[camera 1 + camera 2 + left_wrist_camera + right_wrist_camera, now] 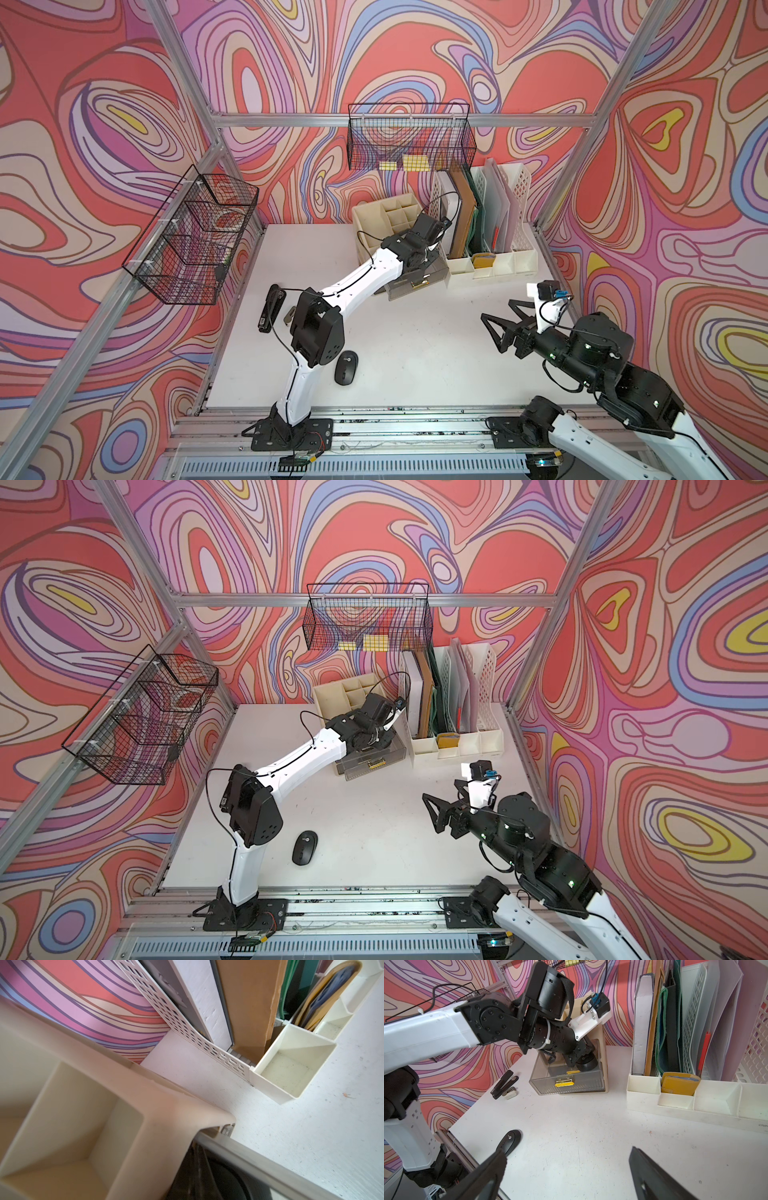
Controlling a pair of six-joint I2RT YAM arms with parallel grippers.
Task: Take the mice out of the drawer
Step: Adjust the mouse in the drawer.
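Observation:
The smoky-grey drawer point(415, 283) with a gold handle point(564, 1083) is pulled out of the cream organiser point(386, 216). My left gripper point(581, 1059) reaches down into it, and its fingers are hidden by the wrist and the drawer wall. In the left wrist view a dark rounded mouse point(224, 1178) lies in the drawer behind its grey wall point(259, 1163); whether it is held cannot be told. One black mouse point(346, 368) point(304, 848) point(508, 1141) lies on the white table by the left arm's base. My right gripper point(498, 309) point(440, 791) point(566, 1153) hovers open and empty at the right.
A black stapler point(270, 309) and a small grey-beige staple remover point(509, 1093) lie left of the organiser. A white file holder point(490, 232) with folders stands right of the drawer. Wire baskets hang on the left wall point(191, 237) and the back wall point(411, 141).

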